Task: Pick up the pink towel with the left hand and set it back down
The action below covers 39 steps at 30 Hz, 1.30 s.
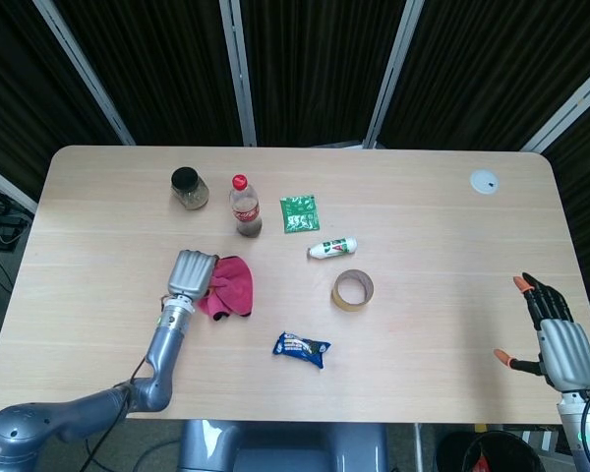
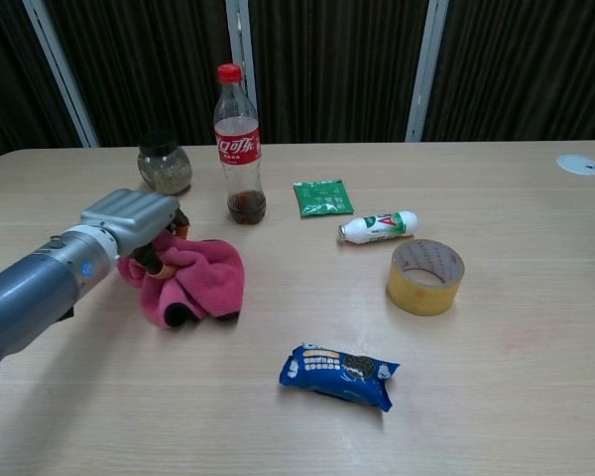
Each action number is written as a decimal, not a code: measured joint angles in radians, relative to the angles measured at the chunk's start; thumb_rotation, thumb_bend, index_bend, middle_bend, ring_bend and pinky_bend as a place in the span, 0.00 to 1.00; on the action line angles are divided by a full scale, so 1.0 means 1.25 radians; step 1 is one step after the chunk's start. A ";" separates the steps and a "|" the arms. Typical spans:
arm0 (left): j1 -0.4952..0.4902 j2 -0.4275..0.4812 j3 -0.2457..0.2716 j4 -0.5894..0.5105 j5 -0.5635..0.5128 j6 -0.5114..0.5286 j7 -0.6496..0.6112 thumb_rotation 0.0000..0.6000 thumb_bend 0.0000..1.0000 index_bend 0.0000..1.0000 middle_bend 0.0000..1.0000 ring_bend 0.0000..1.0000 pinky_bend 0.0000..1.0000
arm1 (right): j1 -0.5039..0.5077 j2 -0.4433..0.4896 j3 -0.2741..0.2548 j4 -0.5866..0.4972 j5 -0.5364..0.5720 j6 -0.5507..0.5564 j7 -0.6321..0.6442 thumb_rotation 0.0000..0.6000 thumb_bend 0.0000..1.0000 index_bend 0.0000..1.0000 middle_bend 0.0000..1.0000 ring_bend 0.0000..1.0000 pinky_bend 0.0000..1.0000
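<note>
The pink towel [image 1: 232, 286] [image 2: 200, 279] lies bunched on the table left of centre. My left hand [image 1: 193, 274] [image 2: 131, 222] is on the towel's left side, its fingers curled into the cloth and gripping it. The towel's lower folds touch the tabletop. My right hand [image 1: 559, 337] hangs off the table's right front corner, fingers spread, holding nothing; only the head view shows it.
Behind the towel stand a cola bottle [image 2: 238, 147] and a small glass jar [image 2: 164, 168]. A green packet [image 2: 323, 196], a white tube [image 2: 377, 227], a tape roll [image 2: 425, 276] and a blue snack pack [image 2: 339, 374] lie to the right. A white disc [image 1: 484, 181] sits far right.
</note>
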<state>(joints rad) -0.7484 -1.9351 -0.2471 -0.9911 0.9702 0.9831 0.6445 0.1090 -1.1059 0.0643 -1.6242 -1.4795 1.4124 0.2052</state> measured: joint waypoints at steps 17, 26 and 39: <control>0.059 0.107 0.013 -0.079 -0.008 0.013 -0.048 1.00 0.59 0.86 0.59 0.50 0.52 | 0.000 -0.003 0.000 -0.005 -0.003 0.002 -0.017 1.00 0.02 0.00 0.00 0.00 0.00; -0.002 0.013 -0.008 -0.135 -0.011 0.017 -0.012 1.00 0.59 0.87 0.59 0.50 0.52 | 0.001 -0.002 -0.001 0.002 -0.007 0.001 0.000 1.00 0.02 0.00 0.00 0.00 0.00; -0.098 -0.107 -0.051 -0.091 -0.012 0.015 0.026 1.00 0.59 0.87 0.59 0.50 0.52 | 0.002 0.002 -0.002 0.003 -0.006 -0.004 0.016 1.00 0.02 0.00 0.00 0.00 0.00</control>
<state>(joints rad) -0.8709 -2.0689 -0.3107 -1.1047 0.9552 1.0017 0.6769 0.1118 -1.1035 0.0623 -1.6199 -1.4873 1.4073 0.2256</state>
